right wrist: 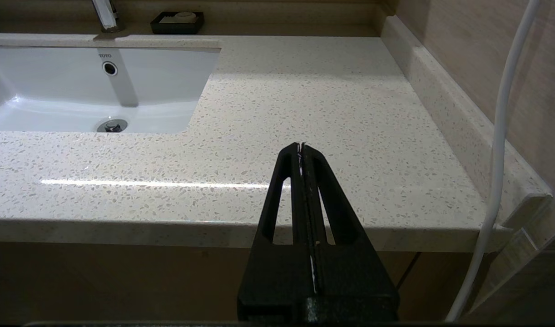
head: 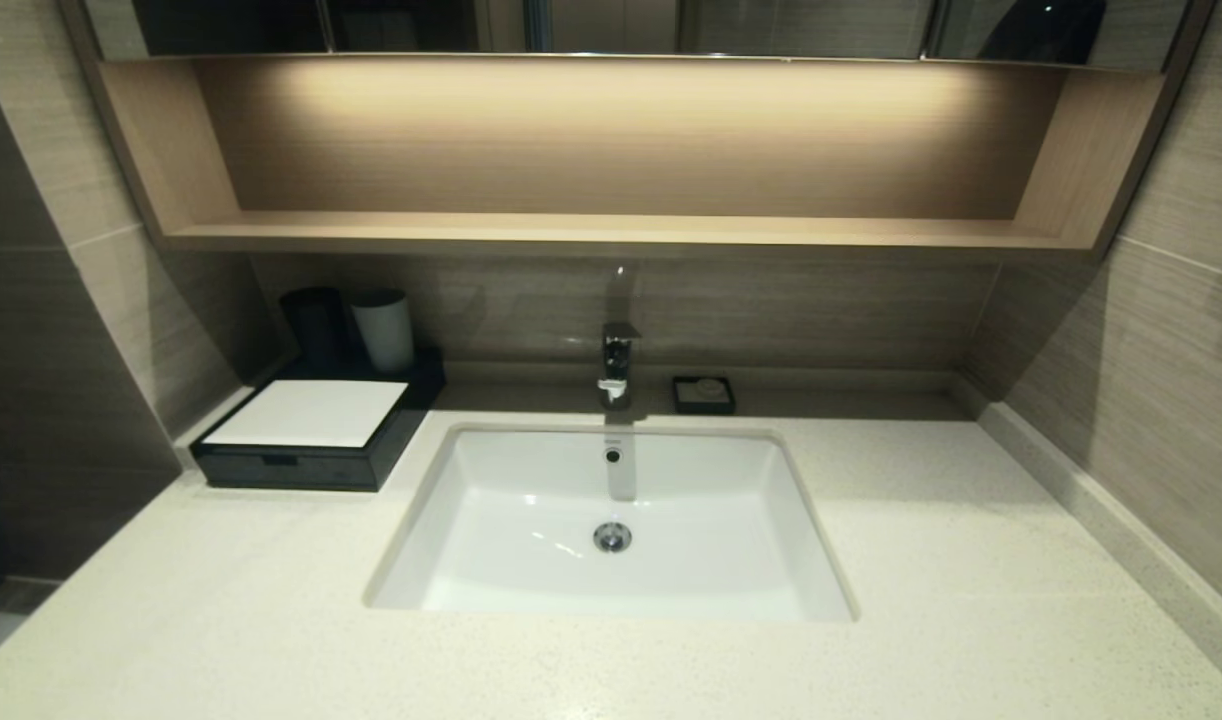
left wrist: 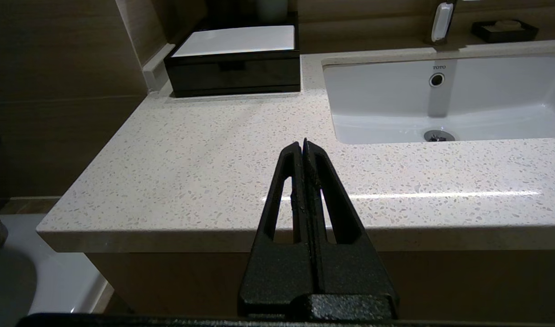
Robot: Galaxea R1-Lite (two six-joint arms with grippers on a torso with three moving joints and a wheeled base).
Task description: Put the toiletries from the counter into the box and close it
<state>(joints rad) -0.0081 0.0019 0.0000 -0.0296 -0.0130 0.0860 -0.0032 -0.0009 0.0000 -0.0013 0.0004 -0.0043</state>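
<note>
No packets are visible on the tabletop [head: 971, 560], and the box [head: 306, 440] looks shut.

The box sits at the left of the head view, beside the sink [head: 611, 520], with its drawer front flush. The left gripper [left wrist: 304, 144] and the right gripper [right wrist: 301, 147] hang in front of the tabletop's near edge, each with jaws pressed together and holding nothing. I judge the task is at its end; the next move calls only for checking that the drawer is fully in. A soap dish [head: 703, 394] stands by the tap [head: 618, 362].
</note>
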